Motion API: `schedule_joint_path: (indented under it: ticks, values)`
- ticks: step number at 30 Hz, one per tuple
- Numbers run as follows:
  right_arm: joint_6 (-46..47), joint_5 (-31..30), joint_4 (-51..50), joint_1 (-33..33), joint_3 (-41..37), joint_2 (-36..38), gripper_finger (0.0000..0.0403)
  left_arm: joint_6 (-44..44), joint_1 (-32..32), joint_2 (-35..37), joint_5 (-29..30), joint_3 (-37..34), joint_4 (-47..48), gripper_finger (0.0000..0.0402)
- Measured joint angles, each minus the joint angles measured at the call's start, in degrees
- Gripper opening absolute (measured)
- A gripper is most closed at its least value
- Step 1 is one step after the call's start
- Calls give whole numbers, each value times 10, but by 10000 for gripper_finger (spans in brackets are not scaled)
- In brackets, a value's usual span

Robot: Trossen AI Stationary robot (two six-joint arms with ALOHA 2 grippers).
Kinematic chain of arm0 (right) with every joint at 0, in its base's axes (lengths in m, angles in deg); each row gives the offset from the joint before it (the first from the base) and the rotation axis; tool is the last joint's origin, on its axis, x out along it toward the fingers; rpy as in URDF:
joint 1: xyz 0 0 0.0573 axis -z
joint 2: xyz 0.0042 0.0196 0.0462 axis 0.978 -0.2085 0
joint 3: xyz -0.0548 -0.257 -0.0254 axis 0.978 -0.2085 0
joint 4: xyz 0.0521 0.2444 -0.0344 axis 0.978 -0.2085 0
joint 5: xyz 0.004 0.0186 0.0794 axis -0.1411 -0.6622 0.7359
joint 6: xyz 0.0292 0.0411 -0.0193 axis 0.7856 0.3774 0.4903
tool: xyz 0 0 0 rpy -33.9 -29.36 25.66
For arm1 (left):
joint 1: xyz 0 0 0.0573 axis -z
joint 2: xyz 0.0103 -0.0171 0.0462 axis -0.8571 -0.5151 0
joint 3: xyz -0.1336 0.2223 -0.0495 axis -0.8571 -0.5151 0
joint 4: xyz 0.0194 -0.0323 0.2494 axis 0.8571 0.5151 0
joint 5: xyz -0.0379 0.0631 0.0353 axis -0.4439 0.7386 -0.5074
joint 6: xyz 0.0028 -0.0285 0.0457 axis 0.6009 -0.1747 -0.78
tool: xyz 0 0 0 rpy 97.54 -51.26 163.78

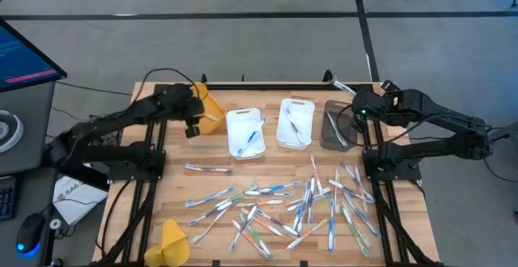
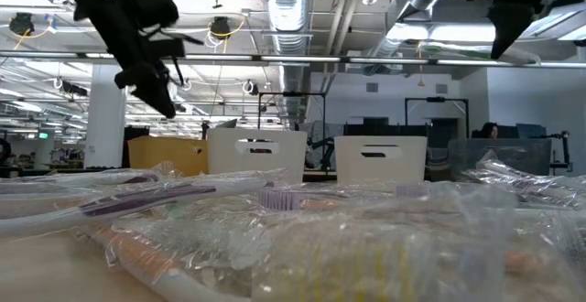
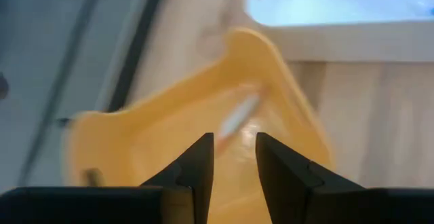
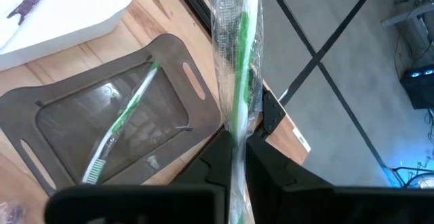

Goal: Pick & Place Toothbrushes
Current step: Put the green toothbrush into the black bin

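Observation:
Many wrapped toothbrushes (image 1: 299, 210) lie scattered on the table's near half, and one (image 1: 208, 168) lies apart to their left. My left gripper (image 3: 234, 159) is open and hovers over the yellow tray (image 3: 176, 136) at the far left, where one toothbrush (image 3: 237, 119) lies. My right gripper (image 4: 237, 146) is shut on a green toothbrush in a clear wrapper (image 4: 234, 61). It hangs over the table's far right corner beside the dark tray (image 4: 74, 132), which holds one green toothbrush (image 4: 122, 125). My right gripper pinches the wrapped green toothbrush between its two fingers, on the handle (image 4: 237, 130). The toothbrush sticks out on both sides of the fingertips, crosswise to them. It is lifted clear of the table and the dark tray.
Two white trays (image 1: 244, 131) (image 1: 295, 123) stand between the yellow tray (image 1: 212, 109) and the dark tray (image 1: 338, 125), each holding toothbrushes. A yellow object (image 1: 172, 243) lies at the near left edge. Bare wood shows left of the pile.

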Motion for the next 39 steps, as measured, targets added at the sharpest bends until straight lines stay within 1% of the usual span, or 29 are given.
schedule_joint_path:
  ticks: [2, 5, 9, 11, 13, 16, 21, 24, 28, 30, 35, 39]
  values:
    - [0, 1, 0, 2, 0, 0, 19, -1, -2, 24, 20, 0, -17, 104]
    - [10, 14, 0, 2, 0, 0, 15, 3, -2, 49, 27, 0, -65, 104]
    - [43, 60, 1, 5, -3, 0, 18, 32, -1, 60, 17, 0, -128, 104]
    - [65, 73, -1, 5, -14, 0, 20, 50, -1, 58, 7, 0, -151, 104]
    - [91, 99, -1, 6, -32, 0, 21, 65, -1, 51, -2, 0, -175, 104]
    - [117, 138, -2, 17, -56, 0, 20, 91, -1, 35, -46, 0, -195, 104]
    - [126, 194, 35, 38, -81, 0, 20, 106, 4, 10, -145, 0, -202, 104]
    - [127, 209, 58, 41, -82, 0, 24, 111, 19, -2, -193, 0, -210, 104]
    - [127, 225, 99, 42, -83, -8, 25, 111, 62, -16, -236, 0, -269, 104]
    - [144, 230, 108, 40, -82, -15, 22, 110, 91, -22, -253, 0, -296, 104]
    - [206, 229, 105, 28, -83, -47, 18, 112, 180, -50, -259, 0, -313, 104]
    - [255, 227, 103, 9, -83, -77, 25, 119, 262, -72, -259, 0, -314, 104]
